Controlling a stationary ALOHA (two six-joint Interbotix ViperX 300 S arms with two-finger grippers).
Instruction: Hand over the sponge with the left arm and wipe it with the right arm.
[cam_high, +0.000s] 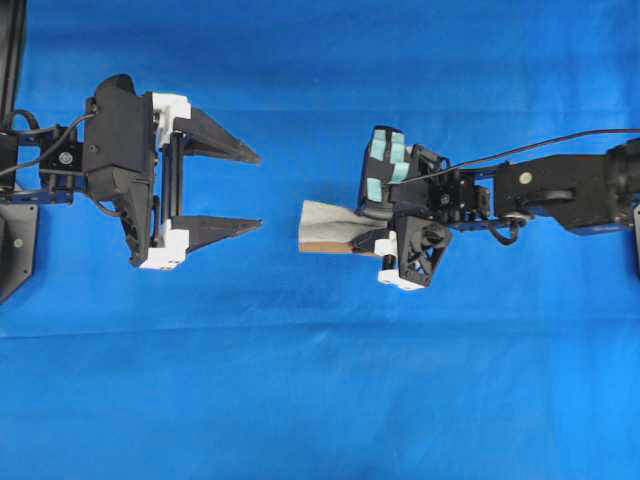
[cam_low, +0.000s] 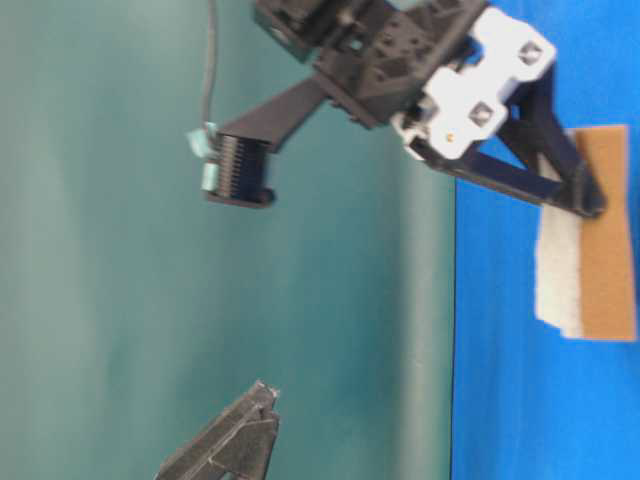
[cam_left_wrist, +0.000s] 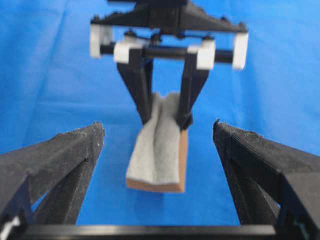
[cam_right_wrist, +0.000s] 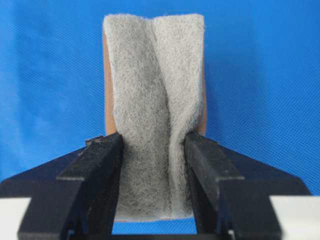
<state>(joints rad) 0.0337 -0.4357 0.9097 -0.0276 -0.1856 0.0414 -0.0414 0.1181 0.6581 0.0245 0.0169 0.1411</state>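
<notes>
The teal-patched right gripper (cam_high: 368, 240) is pinching the buckled grey-faced, orange-backed sponge (cam_high: 335, 228) while the plain black left gripper (cam_high: 250, 190) is hanging wide open, risking slippage during wiping.

Right gripper (cam_high: 372, 243) fingers cover the sponge's (cam_high: 330, 228) near end in the overhead view. Table-level view: left arm's fingertip (cam_low: 235, 440) cut off by bottom edge. Left wrist view: right arm's crossbar (cam_left_wrist: 167, 42) blurred.
</notes>
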